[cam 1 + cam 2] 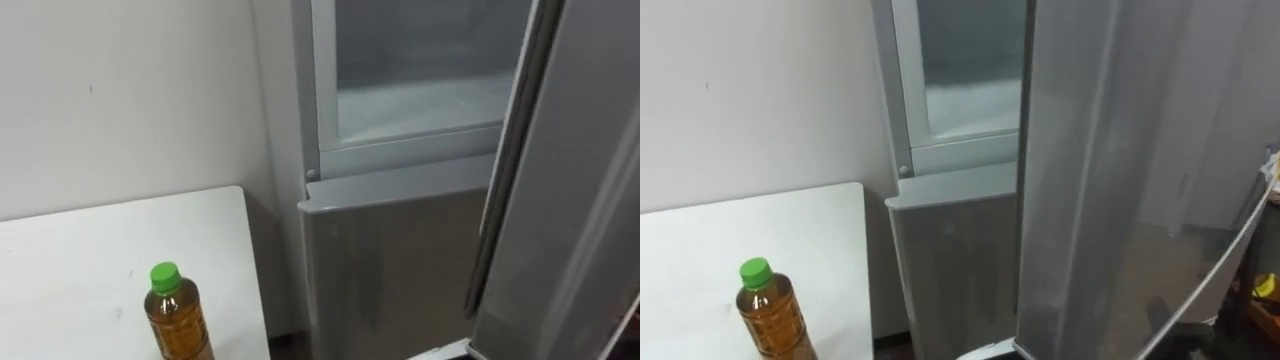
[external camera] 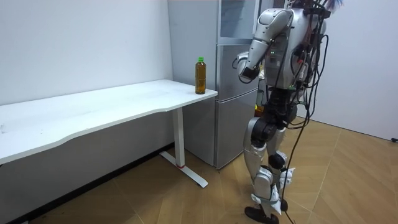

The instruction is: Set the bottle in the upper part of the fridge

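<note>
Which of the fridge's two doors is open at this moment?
The upper door, swung out on the robot's right, leaving the upper compartment exposed. The lower door beneath it sits shut against the fridge body.

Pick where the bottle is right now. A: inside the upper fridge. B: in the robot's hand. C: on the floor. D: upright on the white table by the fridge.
D: the green-capped bottle stands upright on the white table, close to the edge next to the fridge.
</note>
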